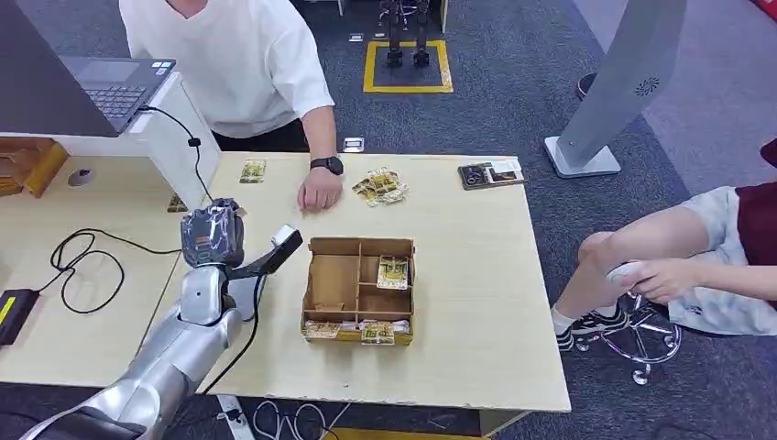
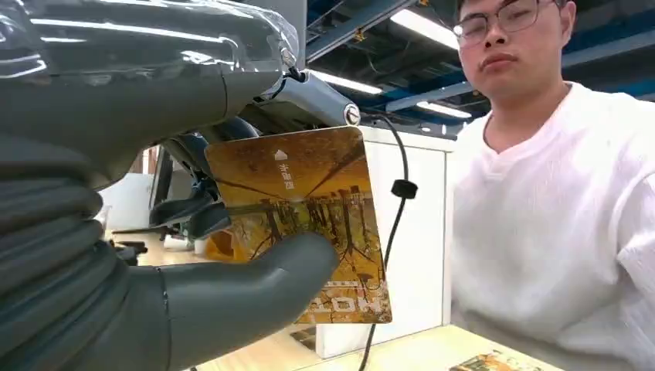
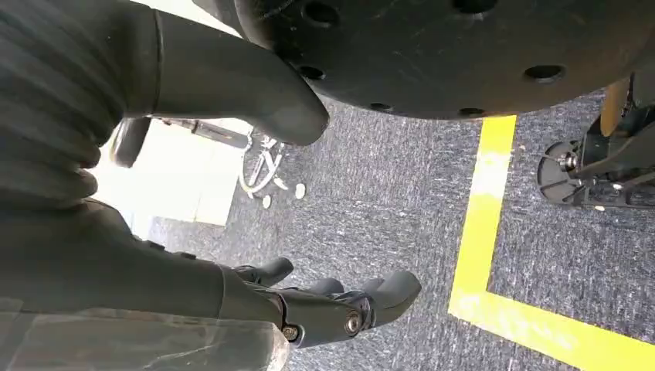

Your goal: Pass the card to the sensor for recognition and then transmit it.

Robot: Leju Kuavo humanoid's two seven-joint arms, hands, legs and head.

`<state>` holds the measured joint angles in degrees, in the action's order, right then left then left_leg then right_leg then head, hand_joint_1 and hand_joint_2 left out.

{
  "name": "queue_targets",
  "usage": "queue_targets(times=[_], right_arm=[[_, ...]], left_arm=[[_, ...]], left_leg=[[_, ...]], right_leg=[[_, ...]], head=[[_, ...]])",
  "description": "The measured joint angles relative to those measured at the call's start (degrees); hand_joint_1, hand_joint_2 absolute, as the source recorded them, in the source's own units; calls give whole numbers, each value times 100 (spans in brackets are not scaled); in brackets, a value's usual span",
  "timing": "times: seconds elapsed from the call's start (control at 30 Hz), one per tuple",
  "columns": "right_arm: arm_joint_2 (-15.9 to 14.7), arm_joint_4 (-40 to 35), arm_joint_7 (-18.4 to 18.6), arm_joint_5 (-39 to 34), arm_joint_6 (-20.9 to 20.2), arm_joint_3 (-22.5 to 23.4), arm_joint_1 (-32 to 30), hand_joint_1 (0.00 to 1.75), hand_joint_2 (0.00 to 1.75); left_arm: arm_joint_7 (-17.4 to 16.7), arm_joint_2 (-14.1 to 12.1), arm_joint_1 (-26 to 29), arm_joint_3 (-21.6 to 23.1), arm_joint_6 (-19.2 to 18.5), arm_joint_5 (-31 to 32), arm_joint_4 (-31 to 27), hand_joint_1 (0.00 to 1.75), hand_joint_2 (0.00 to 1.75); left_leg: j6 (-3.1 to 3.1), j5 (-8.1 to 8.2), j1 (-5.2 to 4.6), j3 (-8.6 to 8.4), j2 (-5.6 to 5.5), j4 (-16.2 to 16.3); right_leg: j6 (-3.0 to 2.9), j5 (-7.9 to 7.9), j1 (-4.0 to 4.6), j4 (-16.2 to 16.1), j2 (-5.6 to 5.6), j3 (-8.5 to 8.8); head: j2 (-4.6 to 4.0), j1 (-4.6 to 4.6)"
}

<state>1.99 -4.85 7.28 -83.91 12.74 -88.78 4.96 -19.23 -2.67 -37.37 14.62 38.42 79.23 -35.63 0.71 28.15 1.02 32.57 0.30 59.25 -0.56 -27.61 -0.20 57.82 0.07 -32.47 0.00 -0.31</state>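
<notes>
My left hand (image 1: 213, 236) is raised over the table's left part, just left of the sensor (image 1: 286, 238), a small pale head on a dark angled stand. In the left wrist view my left hand (image 2: 193, 301) pinches an orange-brown card (image 2: 309, 193) between thumb and fingers, held upright with its printed face toward the camera. My right hand (image 3: 232, 286) hangs over grey carpet, its thumb and fingers apart with nothing in them.
A cardboard box (image 1: 316, 275) with compartments holds cards right of the sensor. Loose cards (image 1: 380, 187) lie near a person's hand (image 1: 319, 192) resting on the far table edge. A laptop (image 1: 114, 87) and black cables (image 1: 87, 266) are at the left. Another person sits at the right.
</notes>
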Motion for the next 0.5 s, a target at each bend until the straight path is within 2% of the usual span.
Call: queue_targets(times=[0.3, 0.5], right_arm=[[0, 0, -2, -11, -2, 0, -2, 0, 175], [0, 0, -2, -85, -4, 0, -6, 0, 175]], left_arm=[[-170, -131, 106, 0, -61, 151, 22, 175, 175], [-247, -219, 221, 2, -407, 302, 22, 175, 175]], left_leg=[[0, 0, 0, 0, 0, 0], [0, 0, 0, 0, 0, 0]], right_leg=[[0, 0, 0, 0, 0, 0], [0, 0, 0, 0, 0, -2]], head=[[0, 0], [0, 0]])
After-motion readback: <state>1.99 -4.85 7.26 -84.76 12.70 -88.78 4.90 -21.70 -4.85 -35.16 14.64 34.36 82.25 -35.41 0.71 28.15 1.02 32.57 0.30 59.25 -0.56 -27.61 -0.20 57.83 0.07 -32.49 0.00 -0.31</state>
